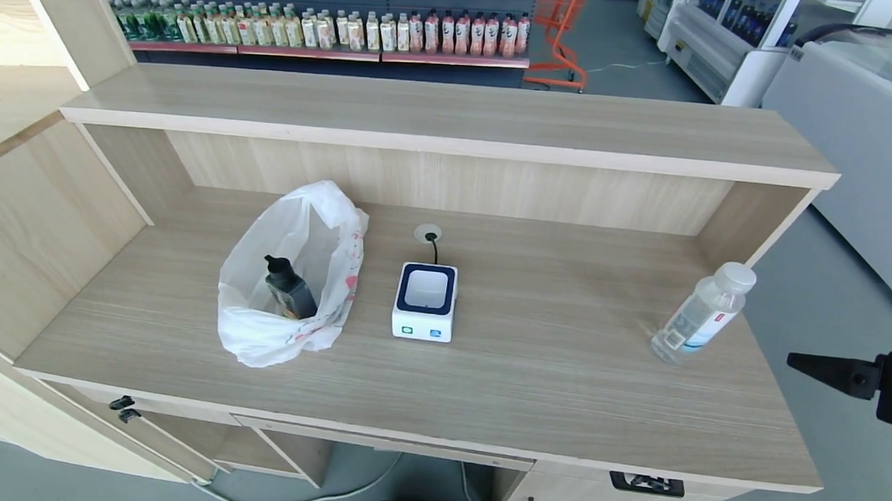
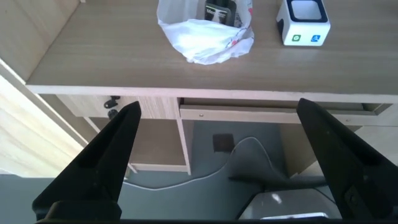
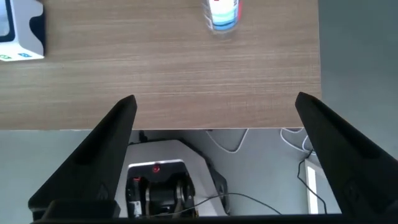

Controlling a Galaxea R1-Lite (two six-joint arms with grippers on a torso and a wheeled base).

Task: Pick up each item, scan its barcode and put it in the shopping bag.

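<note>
Light wood counter [image 1: 561, 379] with raised ledge; bottle-lined shelf [image 1: 319, 53] behind; grey floor [image 1: 625, 31]; chest freezers [image 1: 865, 112] right.

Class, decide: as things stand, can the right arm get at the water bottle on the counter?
Probably yes. The right gripper hangs open just off the counter; the water bottle stands alone beyond it, bare wood between.

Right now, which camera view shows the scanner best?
The head view: the whole scanner sits on the counter. The left wrist view shows the scanner minus its far edge; the right wrist view, just one part.
</note>
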